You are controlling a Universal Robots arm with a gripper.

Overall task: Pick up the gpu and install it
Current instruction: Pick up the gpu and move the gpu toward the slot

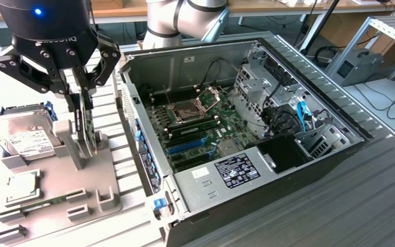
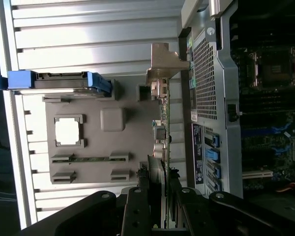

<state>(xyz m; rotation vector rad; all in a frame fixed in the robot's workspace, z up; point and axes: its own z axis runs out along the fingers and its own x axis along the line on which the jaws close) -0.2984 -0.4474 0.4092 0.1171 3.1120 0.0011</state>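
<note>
Letters "OTIQ" on the gripper housing, "DELL" on the motherboard, other labels unreadable

The gpu is a thin black card standing upright on its long edge at 1 side of the stand, between that stand's 2 posts. In the exterior view a curved fan outline shows on 1 face. The wrist view shows it edge-on as a narrow strip, with its silver bracket at the end farthest from the gripper, which clamps both faces. Whether its lower edge touches the stand cannot be told.
</note>
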